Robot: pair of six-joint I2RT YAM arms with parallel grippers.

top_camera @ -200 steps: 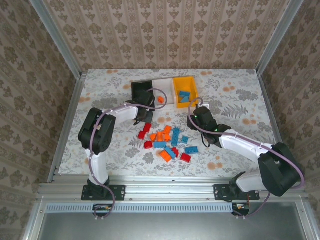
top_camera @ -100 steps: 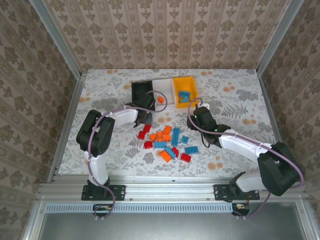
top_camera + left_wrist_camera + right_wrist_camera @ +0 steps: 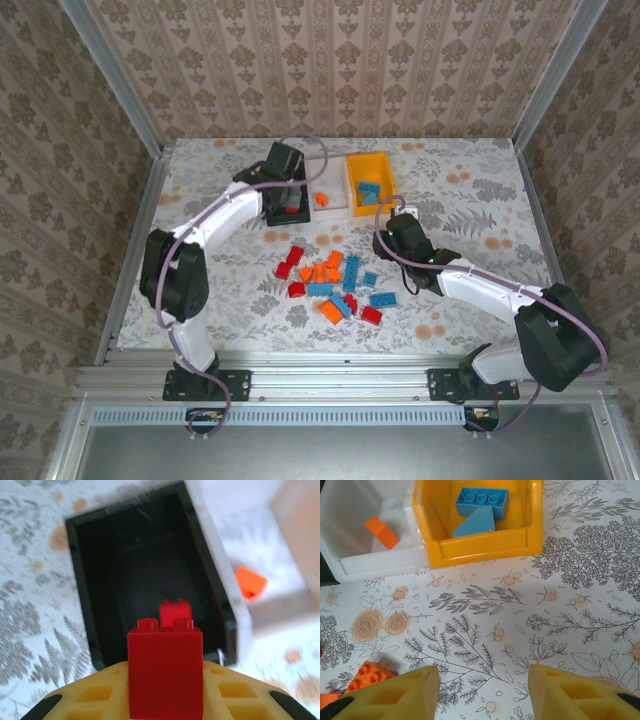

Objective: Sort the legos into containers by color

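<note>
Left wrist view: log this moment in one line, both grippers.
left gripper: shut on red plastic lego brick, over black rectangular bin | bin: loose red brick inside | right gripper: open, empty, over floral table

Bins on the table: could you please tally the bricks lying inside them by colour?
Small red plastic brick, in the black rectangular plastic bin: 1
Small orange plastic brick, in the white bin: 1
Blue plastic bricks, in the orange-yellow bin: 2
Total: 4

The red brick runs off the bottom edge, and the black bin behind looks blurred.
</note>
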